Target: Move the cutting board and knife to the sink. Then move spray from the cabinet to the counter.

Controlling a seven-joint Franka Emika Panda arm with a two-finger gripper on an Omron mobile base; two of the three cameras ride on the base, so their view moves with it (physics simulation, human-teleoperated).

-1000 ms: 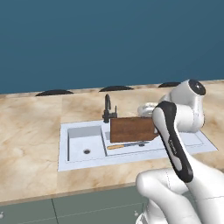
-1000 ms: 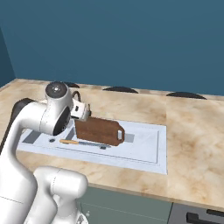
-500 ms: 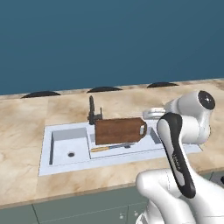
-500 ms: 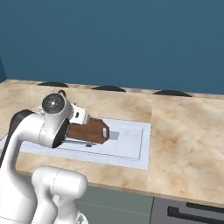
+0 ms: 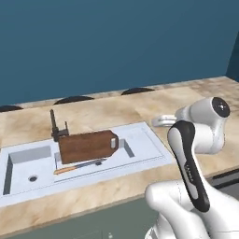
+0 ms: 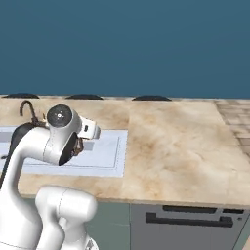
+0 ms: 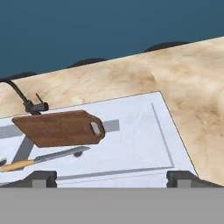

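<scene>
**Operator:** Hand view gives me the counter [image 7: 192, 83] first, beige veined marble running ahead of my gripper [image 7: 111, 177] and off to its right side. Set into it, directly ahead of the fingertips, is the pale sink [image 7: 135, 131] with its flat draining area closest to me.

**Supervisor:** And the task items?

**Operator:** I see the cutting board [image 7: 59, 127] ahead and to the left of the gripper, lying across the sink with its loop handle pointing toward the middle of my view. From the left base view it spans the divider beside the basin. The knife [image 7: 41, 158] lies just on the near side of the board, closer to my fingers, orange handle outward to the left, blade toward the centre. It sits beside the board; whether they touch I cannot tell.

**Supervisor:** Gripper state?

**Operator:** Jaws spread wide, nothing between them; both dark tips sit far apart at the bottom of my view. A dark faucet [image 7: 26, 101] rises just beyond the board's far left corner.
</scene>
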